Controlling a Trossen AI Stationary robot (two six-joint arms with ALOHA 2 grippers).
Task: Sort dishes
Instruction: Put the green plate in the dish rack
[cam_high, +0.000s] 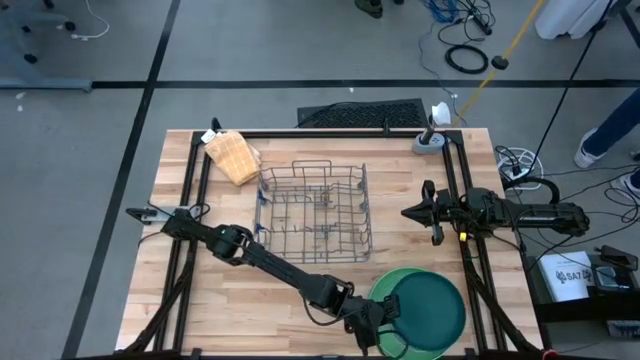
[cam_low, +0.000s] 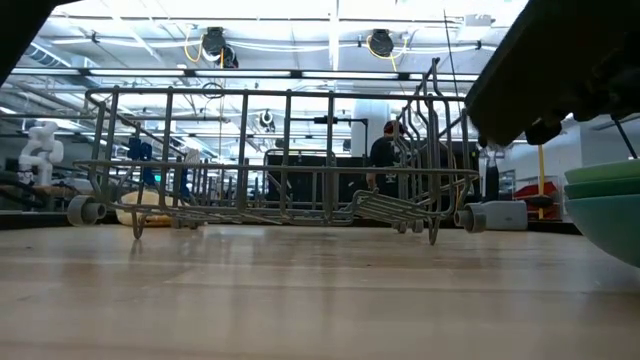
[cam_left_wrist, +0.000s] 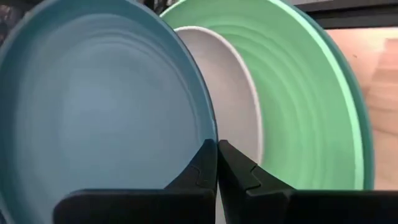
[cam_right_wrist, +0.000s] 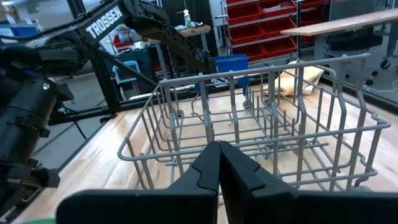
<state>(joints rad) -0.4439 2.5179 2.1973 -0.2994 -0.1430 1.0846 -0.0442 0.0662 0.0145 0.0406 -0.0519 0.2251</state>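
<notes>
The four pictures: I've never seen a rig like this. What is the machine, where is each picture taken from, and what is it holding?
This is a robot with two dark arms, each ending in a two-finger gripper, working at a wooden table. One picture looks straight down from above, one looks level across the tabletop, and the other two come from cameras on each arm's wrist.

On the table are an empty wire rack, a tan cloth and a stack of plates. The left wrist view shows the teal plate, the grey-white plate and the light green plate.

The left gripper is shut at the teal plate's rim and seems to pinch it. The right gripper is shut and empty, and it waits beside the rack.
</notes>
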